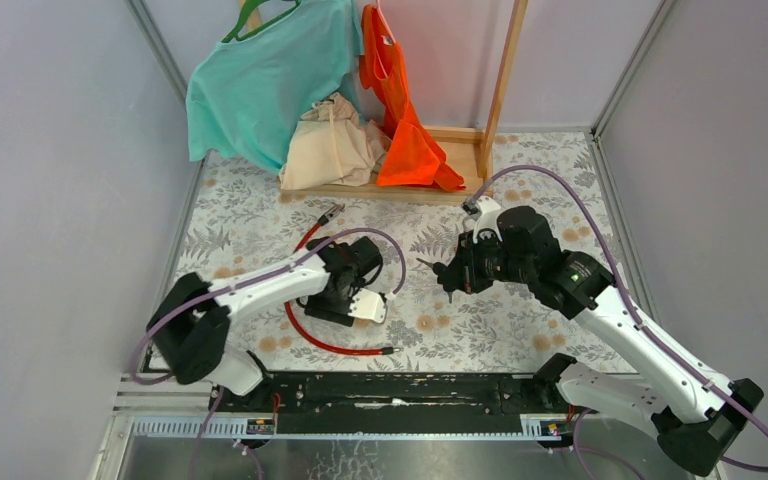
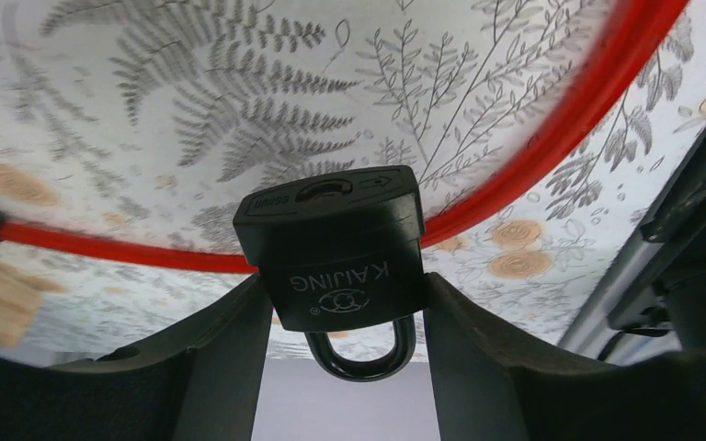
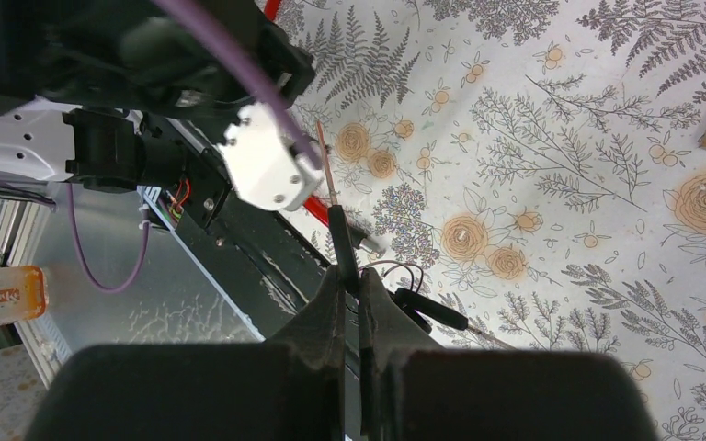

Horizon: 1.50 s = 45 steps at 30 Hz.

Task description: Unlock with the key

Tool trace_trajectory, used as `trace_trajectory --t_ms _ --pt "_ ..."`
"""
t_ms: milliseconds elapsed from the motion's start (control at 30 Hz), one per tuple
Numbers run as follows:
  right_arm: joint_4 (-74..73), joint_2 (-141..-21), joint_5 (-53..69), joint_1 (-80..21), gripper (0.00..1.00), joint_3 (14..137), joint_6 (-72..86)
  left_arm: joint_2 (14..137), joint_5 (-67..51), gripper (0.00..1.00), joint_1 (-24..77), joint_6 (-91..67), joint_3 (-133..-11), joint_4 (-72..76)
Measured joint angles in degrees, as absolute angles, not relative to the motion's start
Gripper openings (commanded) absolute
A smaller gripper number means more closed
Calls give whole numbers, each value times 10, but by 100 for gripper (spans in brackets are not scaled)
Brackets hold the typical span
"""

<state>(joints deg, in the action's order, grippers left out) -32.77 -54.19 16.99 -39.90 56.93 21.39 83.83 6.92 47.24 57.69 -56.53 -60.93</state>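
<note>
Left fingers (image 2: 230, 367) clamp padlock (image 2: 340, 248) over table (image 1: 480, 330), above red cable (image 2: 552, 156); right fingers (image 3: 331, 312) pinch thin pointed tool (image 3: 338, 230), near but not at keyhole (image 2: 326, 191). Risk: tool off-axis, jams, twists in grip or shoves padlock loose

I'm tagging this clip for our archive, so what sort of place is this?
Probably a robot lab test cell: grey panel walls enclose a floral-covered table, a black rail anchors the left arm and right arm, and a wooden rack holds clothes.
</note>
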Motion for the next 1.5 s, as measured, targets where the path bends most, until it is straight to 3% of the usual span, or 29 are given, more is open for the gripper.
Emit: trace_trajectory --t_ms 333,367,467,500,533,567,933,1167,1500 --pt "-333 -526 165 -399 0 569 214 1043 131 2 484 413 -625 -617" --pt "-333 -524 165 -399 0 569 214 1044 132 8 485 404 -629 -619" --pt "-333 -519 165 -399 0 569 214 1042 132 41 490 385 -639 -619" --pt "-333 -518 165 -399 0 569 214 1042 132 59 491 381 -639 -615" --pt "-333 -518 164 -399 0 569 214 1041 130 93 491 379 -639 -614" --pt "-333 -518 164 -399 0 569 214 1039 128 99 491 377 -638 -612" --pt "-336 -518 156 -399 0 568 214 911 71 99 459 426 -588 -597" --pt "-336 -517 154 -399 0 568 214 770 -7 67 394 509 -519 -576" --pt "-335 -511 144 -399 0 562 216 648 -74 57 392 568 -382 -495"
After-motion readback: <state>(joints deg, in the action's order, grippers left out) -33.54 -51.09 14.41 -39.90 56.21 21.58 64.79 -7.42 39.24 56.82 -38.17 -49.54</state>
